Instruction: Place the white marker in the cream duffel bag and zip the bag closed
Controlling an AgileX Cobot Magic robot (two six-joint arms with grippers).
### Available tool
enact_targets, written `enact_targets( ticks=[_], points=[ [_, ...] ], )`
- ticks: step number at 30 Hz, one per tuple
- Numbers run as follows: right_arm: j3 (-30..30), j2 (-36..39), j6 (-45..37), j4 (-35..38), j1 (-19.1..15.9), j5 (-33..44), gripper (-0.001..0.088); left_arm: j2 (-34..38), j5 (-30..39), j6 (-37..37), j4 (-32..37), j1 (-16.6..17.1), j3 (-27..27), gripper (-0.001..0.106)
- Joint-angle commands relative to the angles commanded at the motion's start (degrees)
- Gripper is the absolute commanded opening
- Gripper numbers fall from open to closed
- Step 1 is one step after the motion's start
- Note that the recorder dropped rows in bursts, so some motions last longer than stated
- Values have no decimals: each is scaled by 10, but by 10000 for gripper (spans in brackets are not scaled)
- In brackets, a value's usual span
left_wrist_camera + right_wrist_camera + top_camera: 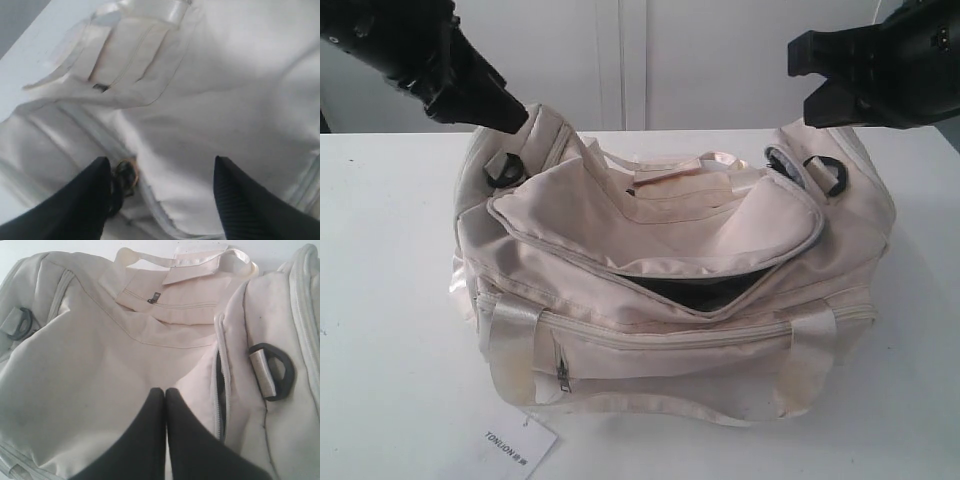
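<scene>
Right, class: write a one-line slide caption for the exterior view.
Cream duffel bag on a white table, main zip partly open, left gripper at one end, right gripper above the other.

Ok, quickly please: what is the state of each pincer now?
Left pincer: open, holding nothing, over the bag.
Right pincer: closed, holding nothing.

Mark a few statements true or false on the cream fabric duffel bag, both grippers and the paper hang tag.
1. The cream fabric duffel bag has its top opening zipped shut. False: a gap shows the dark lining.
2. The right gripper is shut. True.
3. The left gripper is shut. False: it is open above the bag.
4. The white paper hang tag lies on the white table in front of the bag. True.
</scene>
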Motion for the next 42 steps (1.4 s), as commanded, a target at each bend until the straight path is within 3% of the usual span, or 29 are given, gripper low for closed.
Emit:
enact_targets(
  ticks=[3,7,16,27,36,39,42],
  points=[
    [0,0,0,0,0,0,0,1,-13,-123,81,0,0,636],
    [0,0,0,0,0,0,0,1,-14,-222,140,0,0,636],
    [0,0,0,0,0,0,0,35,5,-307,163,0,1,636],
    [0,0,0,0,0,0,0,63,17,-310,129,0,1,636],
    [0,0,0,0,0,-1,0,95,29,-246,10,0,1,618],
    [0,0,-1,0,0,-1,0,97,30,-245,5,0,1,520],
    [0,0,-1,0,0,-1,0,97,29,-245,5,0,1,340]
  ],
)
